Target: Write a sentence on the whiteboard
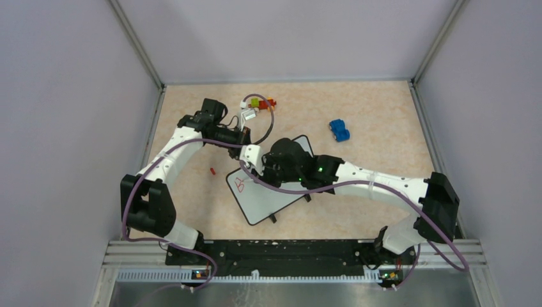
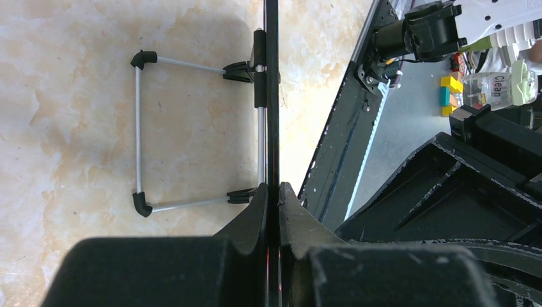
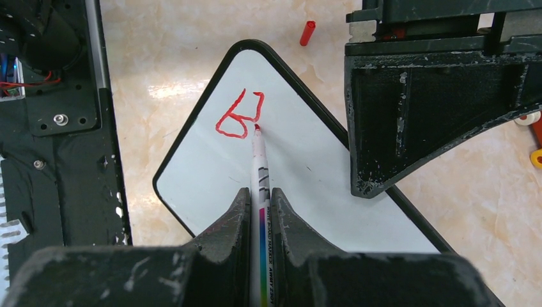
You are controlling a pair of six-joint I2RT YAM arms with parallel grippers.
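The whiteboard (image 1: 265, 198) lies tilted on the table, white with a thin dark frame. In the right wrist view its face (image 3: 319, 185) carries the first red strokes of the sentence (image 3: 238, 115), also seen from above (image 1: 240, 185). My right gripper (image 3: 260, 195) is shut on a white marker (image 3: 259, 160), whose red tip touches the board beside the strokes. My left gripper (image 2: 273, 192) is shut on the whiteboard's edge, seen edge-on as a dark strip (image 2: 272, 96). From above, the left gripper (image 1: 250, 155) is at the board's far left edge.
A red marker cap (image 1: 212, 171) lies left of the board. A blue toy car (image 1: 339, 130) and coloured blocks sit at the back. The board's wire stand (image 2: 137, 131) rests on the table. Grey walls enclose the table.
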